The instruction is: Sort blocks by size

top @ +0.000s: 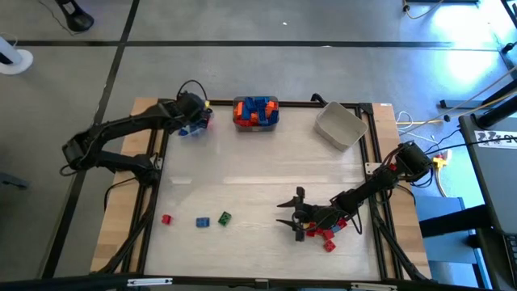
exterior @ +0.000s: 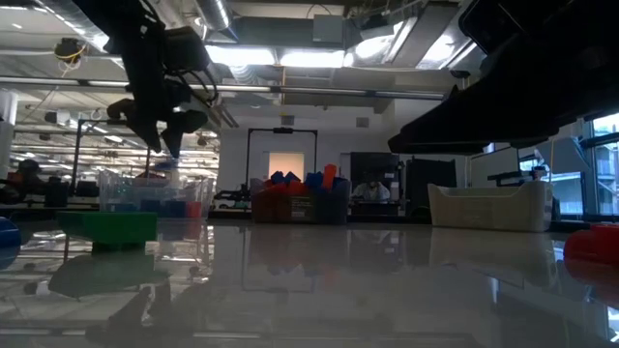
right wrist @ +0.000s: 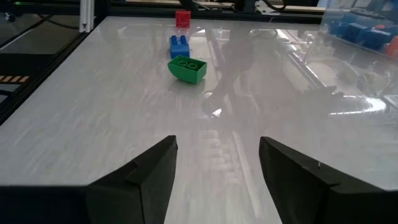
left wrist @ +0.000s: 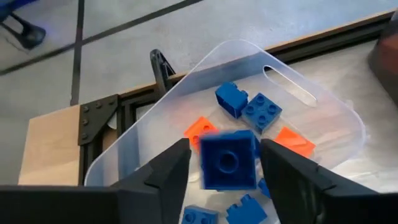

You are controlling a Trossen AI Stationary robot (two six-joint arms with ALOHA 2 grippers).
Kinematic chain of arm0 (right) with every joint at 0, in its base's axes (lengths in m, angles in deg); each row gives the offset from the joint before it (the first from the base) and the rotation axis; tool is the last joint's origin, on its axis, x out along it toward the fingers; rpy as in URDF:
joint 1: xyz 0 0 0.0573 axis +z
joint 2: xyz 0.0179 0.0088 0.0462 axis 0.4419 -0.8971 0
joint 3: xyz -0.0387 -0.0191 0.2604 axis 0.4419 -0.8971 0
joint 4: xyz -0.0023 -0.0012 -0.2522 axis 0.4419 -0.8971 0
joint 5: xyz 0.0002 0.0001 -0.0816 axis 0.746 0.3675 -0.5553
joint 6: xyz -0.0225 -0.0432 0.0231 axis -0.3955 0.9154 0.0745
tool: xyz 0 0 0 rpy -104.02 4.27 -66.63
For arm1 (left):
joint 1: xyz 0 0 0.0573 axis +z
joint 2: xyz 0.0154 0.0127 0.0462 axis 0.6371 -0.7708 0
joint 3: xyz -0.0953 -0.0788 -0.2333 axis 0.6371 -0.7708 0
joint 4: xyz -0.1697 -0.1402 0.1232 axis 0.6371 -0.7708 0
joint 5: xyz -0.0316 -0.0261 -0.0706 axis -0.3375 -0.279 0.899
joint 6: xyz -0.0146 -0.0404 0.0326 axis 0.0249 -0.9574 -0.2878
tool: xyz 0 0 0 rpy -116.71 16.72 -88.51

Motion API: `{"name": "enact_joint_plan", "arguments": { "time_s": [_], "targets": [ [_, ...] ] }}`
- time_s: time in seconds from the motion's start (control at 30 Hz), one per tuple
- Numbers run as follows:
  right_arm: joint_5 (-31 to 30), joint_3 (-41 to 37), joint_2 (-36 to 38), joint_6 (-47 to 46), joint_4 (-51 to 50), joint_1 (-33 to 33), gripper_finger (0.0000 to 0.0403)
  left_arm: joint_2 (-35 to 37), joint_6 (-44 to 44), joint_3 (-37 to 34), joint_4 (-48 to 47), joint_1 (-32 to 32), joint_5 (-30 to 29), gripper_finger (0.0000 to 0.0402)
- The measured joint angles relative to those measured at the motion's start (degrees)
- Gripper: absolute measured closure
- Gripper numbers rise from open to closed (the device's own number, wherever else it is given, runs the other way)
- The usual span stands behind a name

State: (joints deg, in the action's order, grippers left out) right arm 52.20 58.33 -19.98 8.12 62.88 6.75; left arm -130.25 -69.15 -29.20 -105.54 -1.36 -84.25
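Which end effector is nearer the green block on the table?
Right. The right end effector is above the table, well to the right of the green block; the left end effector hovers over the far clear bin.

We see a blue brick [left wrist: 227, 160] between the left hand's [left wrist: 225, 168] fingers, blurred, above blue and orange bricks [left wrist: 261, 112] in a clear bin [left wrist: 323, 102]. Red, blue and green bricks [top: 224, 217] lie in a row on the tabletop [top: 242, 178]; red bricks [top: 326, 235] cluster under the right arm.
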Motion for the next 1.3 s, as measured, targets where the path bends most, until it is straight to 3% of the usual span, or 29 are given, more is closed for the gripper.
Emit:
{"name": "enact_joint_plan", "arguments": {
  "time_s": [0.3, 0.57, 0.73, 1.0, 1.3],
  "targets": [
    [0.8, 0.0, 0.0, 0.0, 0.0, 0.0, 0.0173, 0.0, 3.1, 0.0, 0.3, -1.9, 3.5, 0.0186],
    [0.8, 0.0, 0.0, 0.0, 0.0, 0.0, 0.0173, 0.0, 5.6, 0.0, 0.5, -12.8, 3.9, 0.0191],
    [0.8, 0.0, 0.0, 0.0, 0.0, 0.0, 0.0173, 0.0, 4.7, 0.0, 0.4, -21.5, 8.1, 0.0191],
    [0.8, 0.0, 0.0, 0.0, 0.0, 0.0, 0.0173, 0.0, -5.6, 0.0, -1.1, -38.3, 12.9, 0.0192],
    [0.8, 0.0, 0.0, 0.0, 0.1, 0.0, 0.0173, 0.0, -30.0, 0.0, -12.0, -55.2, 19.0, 0.0192]
  ]
}}
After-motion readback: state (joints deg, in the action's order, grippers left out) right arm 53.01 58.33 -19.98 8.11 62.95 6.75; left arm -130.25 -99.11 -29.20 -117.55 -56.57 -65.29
